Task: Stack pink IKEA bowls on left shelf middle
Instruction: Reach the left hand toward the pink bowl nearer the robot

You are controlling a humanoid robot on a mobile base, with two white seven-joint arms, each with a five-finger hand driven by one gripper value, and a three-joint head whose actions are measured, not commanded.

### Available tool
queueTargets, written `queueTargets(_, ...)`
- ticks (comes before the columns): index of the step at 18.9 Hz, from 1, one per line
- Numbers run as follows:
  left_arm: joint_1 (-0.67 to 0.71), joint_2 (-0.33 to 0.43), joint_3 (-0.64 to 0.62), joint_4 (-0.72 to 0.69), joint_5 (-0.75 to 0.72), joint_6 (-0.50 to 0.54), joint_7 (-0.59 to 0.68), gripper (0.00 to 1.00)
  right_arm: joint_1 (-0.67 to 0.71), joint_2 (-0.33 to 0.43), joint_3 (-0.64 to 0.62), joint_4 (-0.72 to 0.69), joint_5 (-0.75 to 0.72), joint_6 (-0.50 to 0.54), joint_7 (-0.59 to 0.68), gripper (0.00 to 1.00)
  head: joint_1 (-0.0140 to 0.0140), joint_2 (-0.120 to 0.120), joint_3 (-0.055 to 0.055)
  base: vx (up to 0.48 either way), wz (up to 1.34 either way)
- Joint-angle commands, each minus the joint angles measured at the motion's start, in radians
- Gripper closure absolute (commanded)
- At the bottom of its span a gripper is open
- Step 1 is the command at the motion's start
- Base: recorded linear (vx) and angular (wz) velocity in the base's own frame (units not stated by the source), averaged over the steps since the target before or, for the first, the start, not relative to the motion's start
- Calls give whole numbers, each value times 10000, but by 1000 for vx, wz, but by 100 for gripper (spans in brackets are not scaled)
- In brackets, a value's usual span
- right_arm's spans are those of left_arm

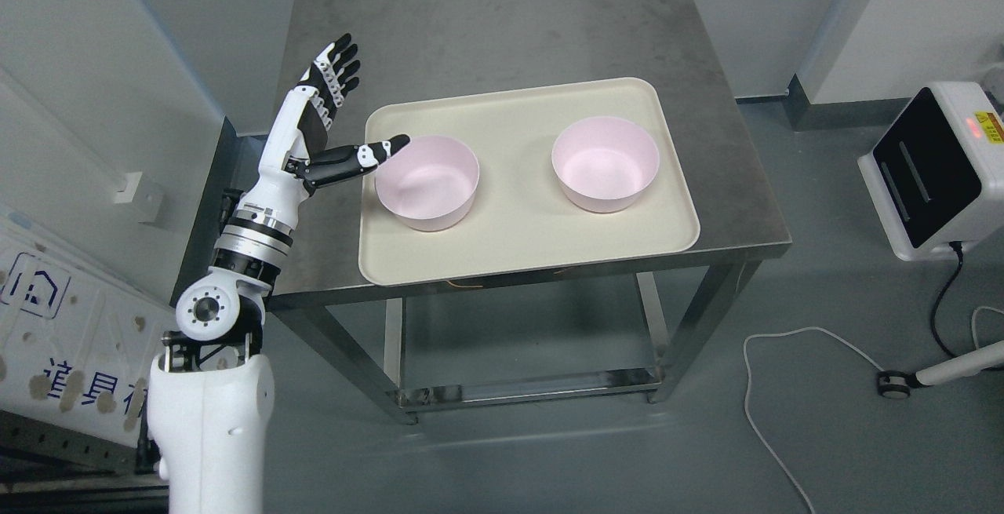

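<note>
Two pink bowls sit upright on a cream tray (439, 263) that covers the near half of the steel surface (502, 27): the left bowl (427, 182) near the tray's left edge, the right bowl (605, 163) toward its right edge, well apart. The left hand (329, 118) hovers at the tray's left edge, fingers spread and empty, thumb tip at the left bowl's rim. The bowls look like light, stiff, smooth plastic, so likely slippery. The best hold is probably a pinch over the rim, thumb inside and fingers outside.
</note>
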Motion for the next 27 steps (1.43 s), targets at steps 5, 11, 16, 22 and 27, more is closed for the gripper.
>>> queueTargets(5, -1233, 3565, -1477, 1628, -958, 759, -1208, 10, -1, -174, -107, 2, 77, 7, 8, 0, 0, 0, 0, 3, -4)
queueTargets(11, -1447, 3091, -2197, 1630, -1222, 759, -1883, 23, -1, -174, -107, -13, 77, 7, 8, 0, 0, 0, 0, -1, 6)
queueTargets(16, -1908, 2799, -2841, 1676, -1496, 759, -1883, 29, -1, -174, -107, 2, 77, 7, 8, 0, 0, 0, 0, 0, 0)
queueTargets(22, -2045, 2215, -3470, 1706, -2140, 759, -1914, 33, -1, -174, -107, -13, 77, 7, 8, 0, 0, 0, 0, 0, 0)
queueTargets(27, -2659, 1925, -3732, 2059, -3767, 713, -1944, 37, -1, -174, -107, 2, 77, 7, 8, 0, 0, 0, 0, 0, 0)
